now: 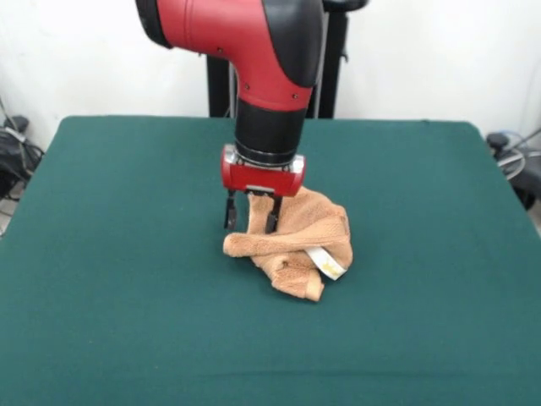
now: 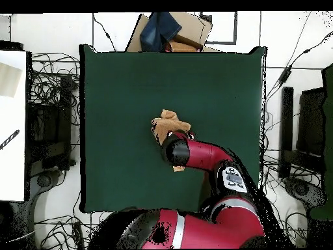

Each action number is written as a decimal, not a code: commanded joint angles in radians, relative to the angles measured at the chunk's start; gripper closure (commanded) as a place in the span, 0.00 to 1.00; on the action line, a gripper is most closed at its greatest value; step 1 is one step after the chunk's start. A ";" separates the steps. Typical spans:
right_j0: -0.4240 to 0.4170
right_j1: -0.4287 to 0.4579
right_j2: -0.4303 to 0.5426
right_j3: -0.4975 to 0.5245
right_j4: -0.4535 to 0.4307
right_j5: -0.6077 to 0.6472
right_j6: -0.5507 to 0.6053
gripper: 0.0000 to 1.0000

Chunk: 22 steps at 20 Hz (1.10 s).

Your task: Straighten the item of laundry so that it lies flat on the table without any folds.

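Note:
The peach-tan towel lies crumpled in a bunched heap near the middle of the green table. Its white label shows on the near right side. My gripper points straight down at the heap's left end. Its fingers stand apart, one on each side of a raised fold, with their tips at about the cloth's height. In the overhead view part of the towel shows on the table beyond the red arm's wrist, which hides the gripper and the rest of the towel.
A cardboard box holding blue cloth sits past the table's far edge in the overhead view. A white surface stands at the left. Cables and black stands surround the table. The black pedestal is behind the arm.

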 commanded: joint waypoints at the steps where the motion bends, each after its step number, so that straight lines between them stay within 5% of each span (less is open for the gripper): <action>1: -0.014 0.079 0.161 -0.050 -0.046 -0.064 0.094 0.00; 9: -0.015 0.127 0.169 -0.076 -0.072 -0.129 0.113 0.00; 10: -0.024 0.127 0.179 -0.074 -0.087 -0.141 0.109 1.00; 22: 0.011 0.104 0.148 -0.063 -0.081 -0.146 0.144 1.00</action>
